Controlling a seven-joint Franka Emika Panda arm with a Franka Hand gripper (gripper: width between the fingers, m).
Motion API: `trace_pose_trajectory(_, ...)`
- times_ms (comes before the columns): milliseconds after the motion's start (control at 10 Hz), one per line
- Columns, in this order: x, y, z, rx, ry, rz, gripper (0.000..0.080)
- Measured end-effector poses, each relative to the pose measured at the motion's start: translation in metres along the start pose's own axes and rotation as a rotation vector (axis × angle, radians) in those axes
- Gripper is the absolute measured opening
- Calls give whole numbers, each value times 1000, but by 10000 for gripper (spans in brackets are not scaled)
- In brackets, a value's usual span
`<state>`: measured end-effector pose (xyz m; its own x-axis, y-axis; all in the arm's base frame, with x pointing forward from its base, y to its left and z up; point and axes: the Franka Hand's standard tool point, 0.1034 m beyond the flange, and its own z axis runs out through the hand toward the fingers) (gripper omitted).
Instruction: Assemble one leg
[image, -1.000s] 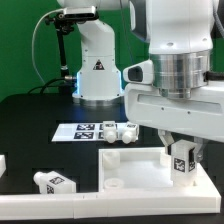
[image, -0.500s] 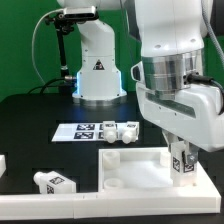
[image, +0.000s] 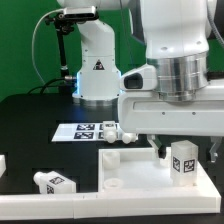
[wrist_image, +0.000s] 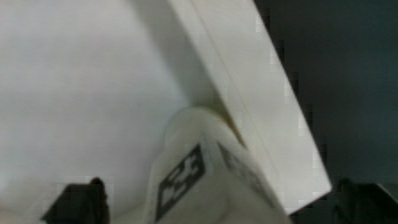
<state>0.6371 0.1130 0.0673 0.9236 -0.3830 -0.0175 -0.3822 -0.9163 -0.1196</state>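
A white leg (image: 183, 160) with a black-and-white tag stands upright on the corner of the large white panel (image: 135, 168) at the exterior view's right. My gripper (image: 185, 150) hangs just above it, open, with one finger on each side of the leg and a gap to each. In the wrist view the leg (wrist_image: 217, 170) rises between the two dark fingertips (wrist_image: 80, 202), which stand far apart near the picture's edges. The panel (wrist_image: 89, 90) and its raised rim show behind it.
Two more legs (image: 118, 130) lie by the marker board (image: 85, 130) behind the panel. Another leg (image: 55, 181) lies at the front on the exterior view's left. A white part (image: 3, 162) sits at the left edge. The robot base (image: 95, 70) stands at the back.
The wrist has turned and the fingers have spread apart. The leg, held between them before, now stands free on the panel's corner.
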Motion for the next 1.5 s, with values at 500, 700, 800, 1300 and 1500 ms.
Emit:
trace_pose_trajectory(500, 6, 5, -5, -41, 68, -582, 648)
trace_pose_trajectory(700, 6, 6, -4, -39, 68, -531, 519)
trace_pose_trajectory(800, 6, 6, -4, -37, 68, -473, 380)
trace_pose_trajectory(1300, 5, 3, -4, -17, 69, -5, 284)
trace_pose_trajectory(1500, 6, 2, -7, -14, 44, 293, 284)
